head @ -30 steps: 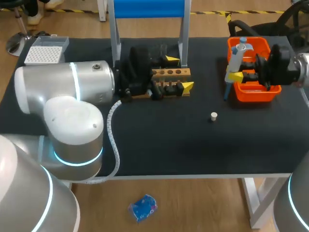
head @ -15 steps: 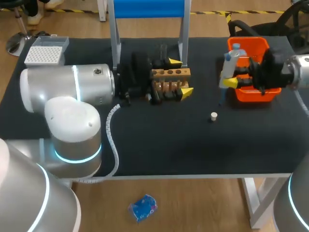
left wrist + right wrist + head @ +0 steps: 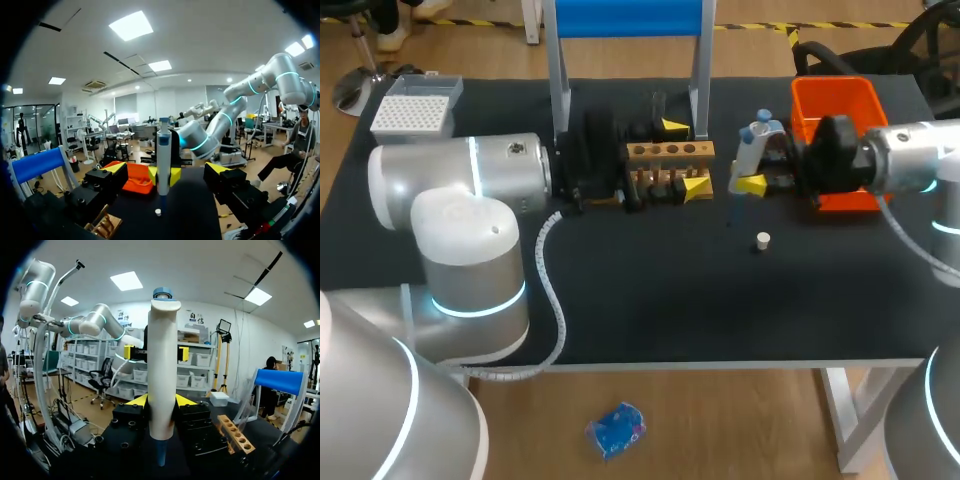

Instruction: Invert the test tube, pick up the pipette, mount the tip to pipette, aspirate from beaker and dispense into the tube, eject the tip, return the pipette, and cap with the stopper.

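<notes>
My right gripper point(image 3: 756, 172) is shut on the white pipette point(image 3: 750, 150), holding it upright above the table just left of the orange bin point(image 3: 835, 98). In the right wrist view the pipette point(image 3: 161, 390) stands between the yellow-tipped fingers point(image 3: 137, 400). My left gripper point(image 3: 684, 156) is open, its tips well above the wooden tube rack point(image 3: 670, 152). From the left wrist view the pipette point(image 3: 163, 160) hangs ahead of my open left gripper point(image 3: 166, 169). The small white stopper point(image 3: 763, 240) lies on the mat in front. I cannot make out the test tube.
A white tip box point(image 3: 412, 105) sits at the far left corner. A blue-topped metal frame point(image 3: 625, 20) stands behind the rack. The black mat point(image 3: 670, 300) lies bare toward the front edge.
My right arm lowered the pipette slightly and carried it left toward the rack. My left gripper shifted slightly and stayed open at the rack.
</notes>
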### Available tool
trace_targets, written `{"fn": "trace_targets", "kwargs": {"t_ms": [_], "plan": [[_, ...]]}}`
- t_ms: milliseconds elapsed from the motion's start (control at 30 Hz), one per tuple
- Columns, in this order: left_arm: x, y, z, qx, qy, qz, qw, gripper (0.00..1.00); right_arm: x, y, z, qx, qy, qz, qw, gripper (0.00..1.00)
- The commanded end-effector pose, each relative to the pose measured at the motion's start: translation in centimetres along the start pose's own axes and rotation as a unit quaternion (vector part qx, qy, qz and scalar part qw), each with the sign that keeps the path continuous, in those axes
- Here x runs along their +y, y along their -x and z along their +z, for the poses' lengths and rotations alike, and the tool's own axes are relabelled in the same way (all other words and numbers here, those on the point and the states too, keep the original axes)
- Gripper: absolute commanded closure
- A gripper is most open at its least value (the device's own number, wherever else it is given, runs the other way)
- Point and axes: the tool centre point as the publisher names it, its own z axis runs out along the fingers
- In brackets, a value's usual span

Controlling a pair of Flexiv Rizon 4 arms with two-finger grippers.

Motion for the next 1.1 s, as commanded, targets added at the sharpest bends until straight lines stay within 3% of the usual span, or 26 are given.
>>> {"fn": "trace_targets", "kwargs": {"t_ms": [33,533,767,1000,1067,1100], "plan": [[0.7,-0.1,0.5,-0.005,-0.025,-0.004,1.0,0.0,-0.4,1.3,1.8,0.017,0.006,-0.007,1.0,1.0],[2.0,0.4,0.8,-0.009,-0.014,-0.015,1.0,0.0,-1.4,1.4,6.2,0.063,0.004,-0.013,0.998,1.0],[2.2,0.5,1.1,-0.009,-0.013,-0.015,1.0,0.0,-1.8,1.4,6.9,0.074,0.004,-0.007,0.997,1.0],[2.4,0.6,1.2,-0.011,-0.012,-0.016,1.0,0.08,-2.2,1.2,7.6,0.084,0.004,-0.001,0.996,1.0],[2.4,0.6,1.2,-0.011,-0.012,-0.016,1.0,0.16,-2.3,1.2,7.7,0.085,0.003,-0.001,0.996,1.0],[2.4,0.6,1.2,-0.011,-0.011,-0.016,1.0,0.27,-2.3,1.2,7.7,0.085,0.003,0.0,0.996,1.0]]}}
